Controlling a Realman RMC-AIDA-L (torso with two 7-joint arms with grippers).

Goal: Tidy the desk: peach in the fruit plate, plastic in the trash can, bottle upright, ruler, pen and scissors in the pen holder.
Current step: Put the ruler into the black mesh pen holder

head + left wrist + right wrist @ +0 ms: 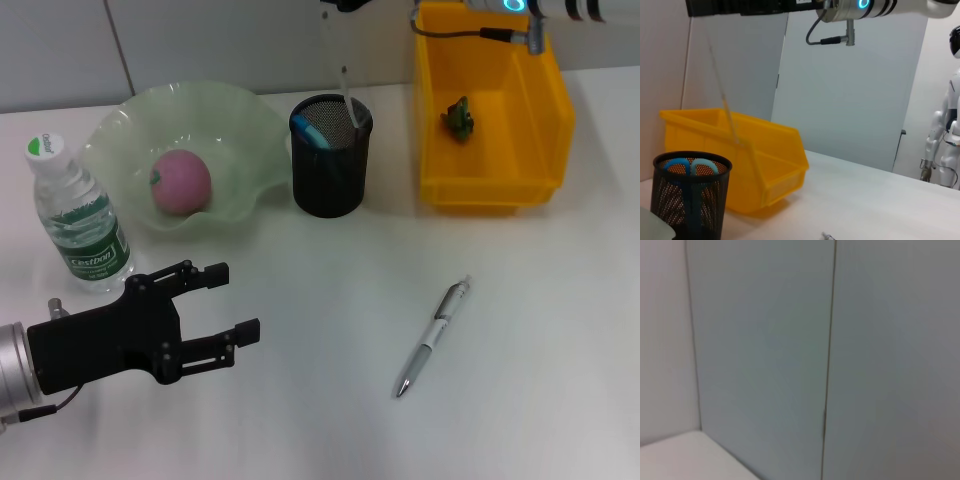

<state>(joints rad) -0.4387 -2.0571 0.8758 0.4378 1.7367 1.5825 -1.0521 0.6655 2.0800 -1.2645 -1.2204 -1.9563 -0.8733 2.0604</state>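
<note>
A pink peach (pixel 181 181) lies in the green glass fruit plate (pixel 245 125). The water bottle (pixel 76 215) stands upright at the left. Blue-handled scissors (pixel 317 130) sit in the black mesh pen holder (pixel 330 175). A clear ruler (pixel 341 70) hangs tilted, its lower end at the holder's rim, with my right gripper (pixel 710 9) shut on its top at the upper edge of the head view. Green crumpled plastic (pixel 459 118) lies in the yellow trash can (pixel 495 190). A silver pen (pixel 432 340) lies on the table. My left gripper (pixel 232 302) stands open and empty near the front left.
The white table (pixel 320 300) ends at a grey panelled wall (pixel 200 40) just behind the plate, holder and bin. A white humanoid robot (pixel 945 140) stands far off in the left wrist view. The right wrist view shows only wall and a table corner.
</note>
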